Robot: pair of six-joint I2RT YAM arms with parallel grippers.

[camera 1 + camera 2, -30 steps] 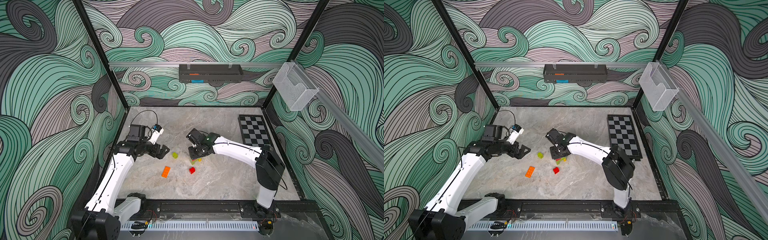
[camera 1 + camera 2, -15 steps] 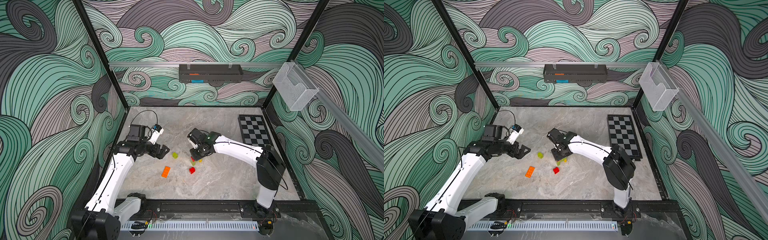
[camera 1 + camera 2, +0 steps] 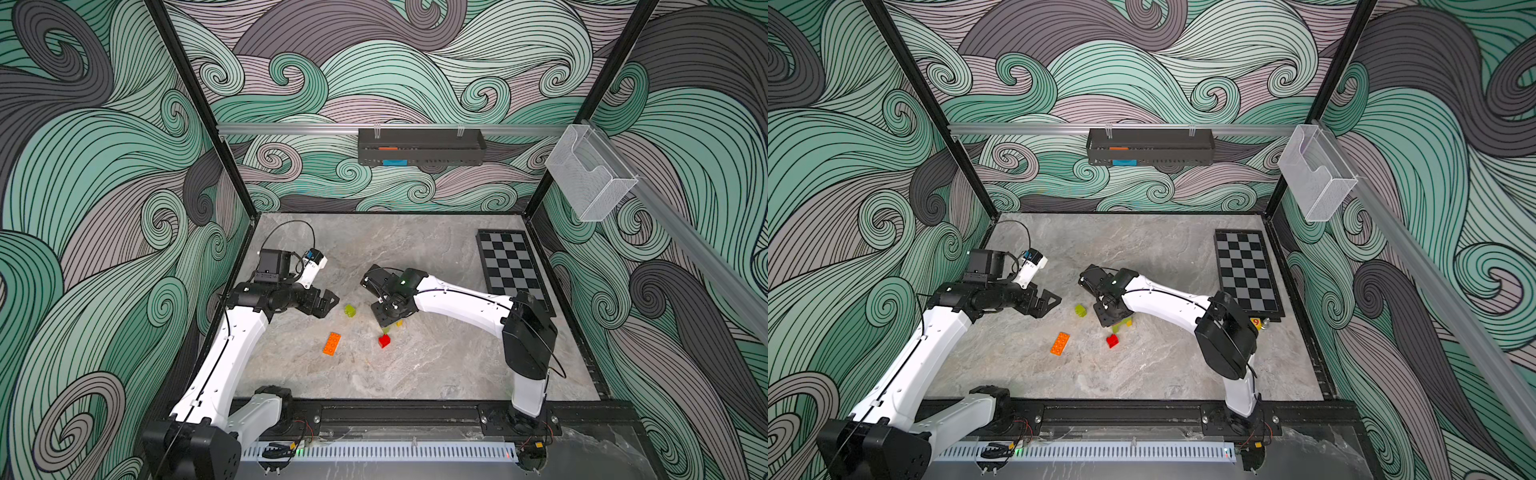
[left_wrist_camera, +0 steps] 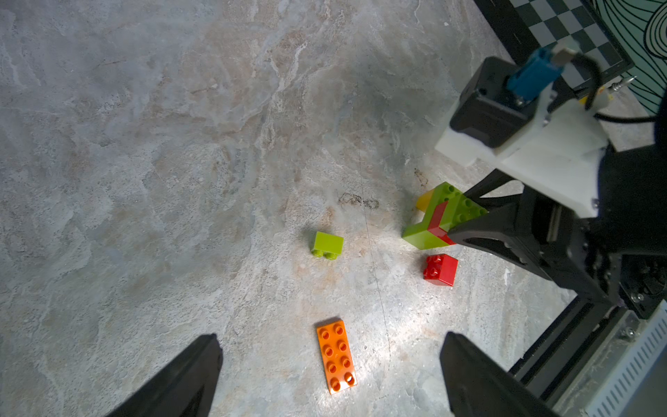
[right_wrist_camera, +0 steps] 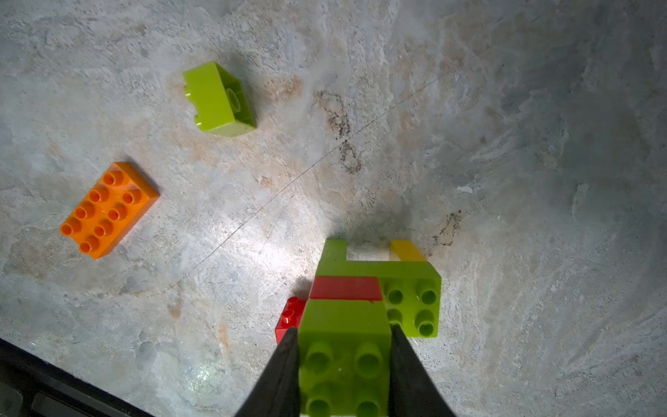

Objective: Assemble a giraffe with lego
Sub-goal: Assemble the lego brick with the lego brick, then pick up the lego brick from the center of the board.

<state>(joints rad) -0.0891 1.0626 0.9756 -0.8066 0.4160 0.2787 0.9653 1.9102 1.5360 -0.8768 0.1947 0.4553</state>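
Looking into the cell, we are seeing the right gripper [image 5: 344,330] clamping its jaws on the top lime brick of the partly built giraffe [image 5: 411,299], near the middle of the marble table [image 3: 415,249]; whether its legs are touching down we cannot tell. The left gripper [image 4: 331,337] is hovering with jaws wide apart, gripping nothing. A loose lime brick [image 4: 327,244], a red brick [image 4: 441,269] and an orange brick [image 4: 336,355] are lying near the giraffe. On the back wall, a black tray [image 3: 419,153] is holding an orange item [image 3: 388,148] and a blue item [image 3: 395,162], both too small to identify. A clear mesh basket [image 3: 590,178] is hanging on the side rail.
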